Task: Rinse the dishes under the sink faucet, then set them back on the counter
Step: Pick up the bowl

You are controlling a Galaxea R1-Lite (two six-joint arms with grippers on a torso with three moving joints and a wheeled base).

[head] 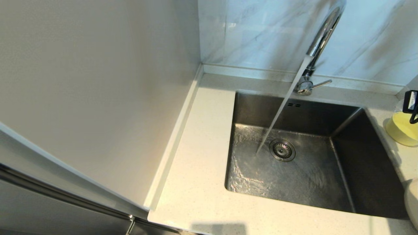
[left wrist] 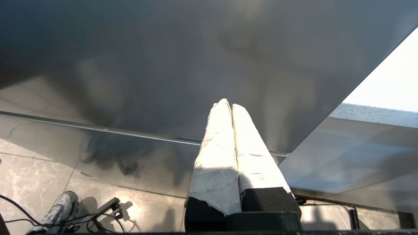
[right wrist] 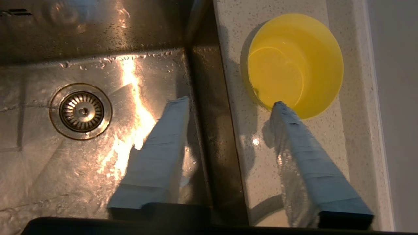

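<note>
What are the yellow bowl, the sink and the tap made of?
The bowl looks like smooth plastic: glossy, even yellow, with light glowing through its wall. The sink seems brushed stainless steel, grey with streaky glints. The tap looks like polished chrome metal, mirror-bright. The counter looks like speckled stone.

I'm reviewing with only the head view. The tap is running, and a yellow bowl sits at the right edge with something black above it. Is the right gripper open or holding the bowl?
Observer: Open. The right wrist view shows the right gripper with its fingers wide apart, one over the bowl's near rim and the other over the sink.
Operator: Is the bowl lifted?
Observer: No, it sits on the counter beside the basin, with nothing solid inside.
Operator: And the left arm?
Observer: The left gripper is shut and empty, down by a dark cabinet front, with the floor below.
</note>
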